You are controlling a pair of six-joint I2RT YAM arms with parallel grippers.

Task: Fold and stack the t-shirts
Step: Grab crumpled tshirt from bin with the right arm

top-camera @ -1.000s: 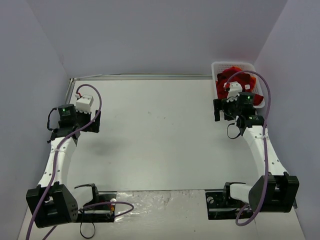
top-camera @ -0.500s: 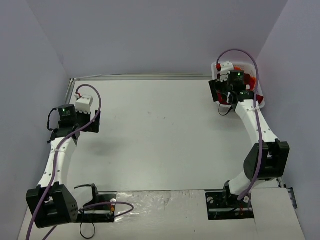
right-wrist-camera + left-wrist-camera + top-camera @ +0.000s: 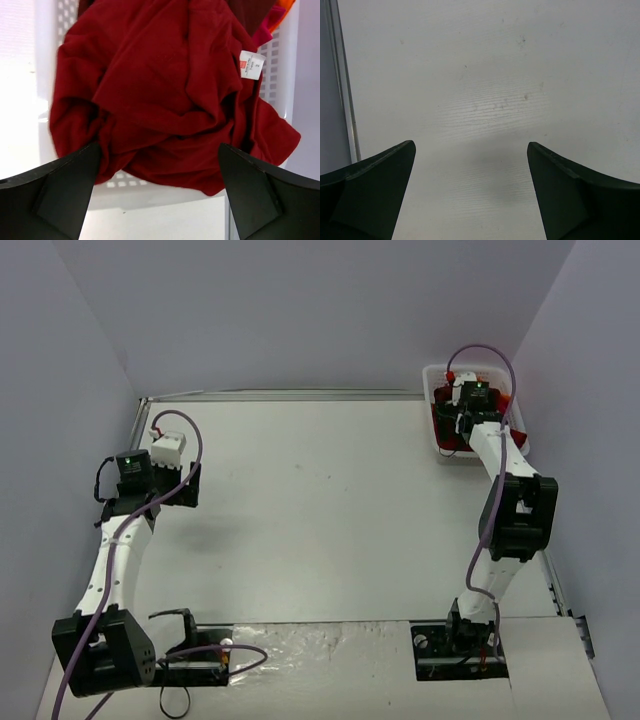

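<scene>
Table (image 3: 320,520): flat white top with light scuffs and a few dark specks. A metal strip (image 3: 342,80) runs along its left edge. Plain pale grey-lilac walls (image 3: 300,310) box it in on three sides. A crinkled silver sheet (image 3: 330,640) lies between the arm bases at the near edge.

White mesh basket (image 3: 436,375) sits in the far right corner. The t-shirts (image 3: 160,90) are bunched inside it, with a dark red one on top spilling over the near rim, white label (image 3: 251,64) showing. Brighter orange cloth peeks out behind.

right gripper (image 3: 157,145): over the basket, jaws wide apart, holding nothing.
left gripper (image 3: 470,145): over bare table on the left side, jaws wide apart, empty.

Hard to see:
- In the top view the right arm (image 3: 500,455) covers most of the basket.
- Shirt count unclear.
- Label print unreadable.
- Can't tell if the right fingers touch cloth.
</scene>
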